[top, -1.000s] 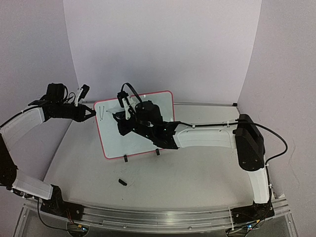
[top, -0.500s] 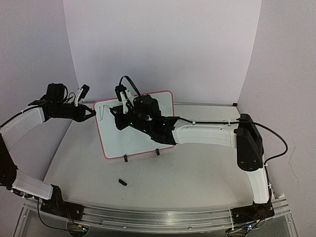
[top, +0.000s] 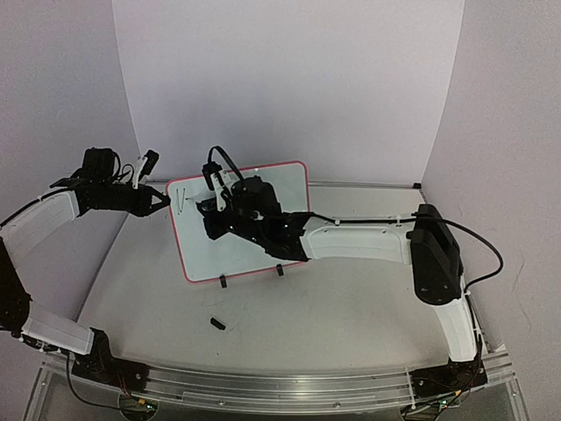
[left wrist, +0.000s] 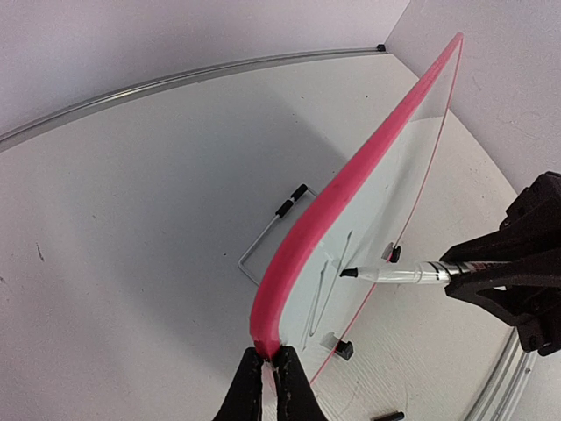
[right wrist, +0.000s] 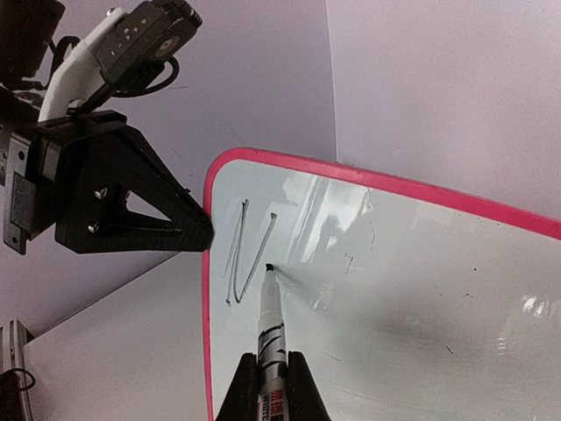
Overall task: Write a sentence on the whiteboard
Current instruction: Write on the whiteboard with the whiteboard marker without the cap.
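Observation:
The whiteboard stands tilted on the table, white with a pink rim. My left gripper is shut on the rim at its upper left corner. My right gripper is shut on a black and white marker. The marker's black tip is at the board's surface, just right of a thin black letter N. That N is all of the sentence that shows, near the board's top left corner.
A small black marker cap lies on the table in front of the board. Two black feet hold the board's lower edge, and a wire stand props it from behind. Purple walls close in on three sides.
My right gripper has moved the marker only a little, just right of the N. The left arm and the board have not moved.

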Tool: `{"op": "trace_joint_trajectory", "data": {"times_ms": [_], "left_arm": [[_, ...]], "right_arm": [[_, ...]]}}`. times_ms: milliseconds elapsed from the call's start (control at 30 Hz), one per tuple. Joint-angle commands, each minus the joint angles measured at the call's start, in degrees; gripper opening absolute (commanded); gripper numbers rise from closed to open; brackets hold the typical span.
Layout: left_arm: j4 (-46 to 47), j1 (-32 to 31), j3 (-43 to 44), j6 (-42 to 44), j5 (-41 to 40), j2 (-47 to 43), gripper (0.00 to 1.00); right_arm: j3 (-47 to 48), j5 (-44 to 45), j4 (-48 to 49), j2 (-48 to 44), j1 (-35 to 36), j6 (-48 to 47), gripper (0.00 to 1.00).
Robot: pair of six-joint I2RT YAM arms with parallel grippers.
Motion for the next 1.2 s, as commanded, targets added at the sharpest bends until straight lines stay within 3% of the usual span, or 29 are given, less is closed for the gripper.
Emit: {"op": "trace_joint_trajectory", "data": {"times_ms": [0, 567, 1167], "left_arm": [[-0.8, -0.3, 0.2, 1.5, -1.0, 0.2, 0.0], [-0.9, -0.4, 0.2, 1.5, -1.0, 0.3, 0.0], [-0.9, -0.4, 0.2, 1.6, -1.1, 0.5, 0.0]], "right_arm": [[2.6, 3.2, -0.4, 1.2, 0.0, 0.7, 0.0], [-2.9, 8.6, 1.0, -2.7, 0.0, 0.7, 0.0], [-4.3, 8.7, 6.3, -4.0, 0.0, -0.3, 0.0]]}}
